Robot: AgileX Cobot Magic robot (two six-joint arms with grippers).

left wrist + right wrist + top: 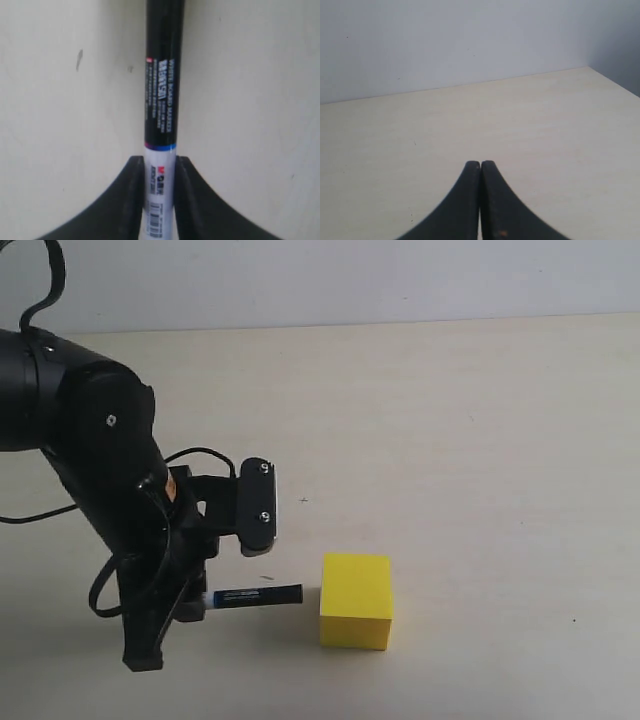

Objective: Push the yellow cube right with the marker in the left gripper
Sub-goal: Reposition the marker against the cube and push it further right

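Presently the marker (255, 595) is held in the left hand (196, 602). It is clamped by its white end between the two narrow jaws, and the long black part projects straight out ahead of the hand. The marker is carried roughly level, low over the table (480, 440).

The cube (356, 600) is found directly ahead of the left hand, just beyond the marker's free tip, and is set flat on the table. A thin strip of pale table is seen between the tip and the face of the cube nearest the hand, so the two are judged to be just apart. The marker is pointed at that face.

In the left wrist view the jaws are seen pressed against both sides of the white barrel. Small printed lettering is carried along the black part beyond them.

The right hand (480, 165) is fully closed, its jaws pressed together with nothing gripped between them. It is held above the table, and a pale wall (470, 40) is seen beyond it where the table ends.
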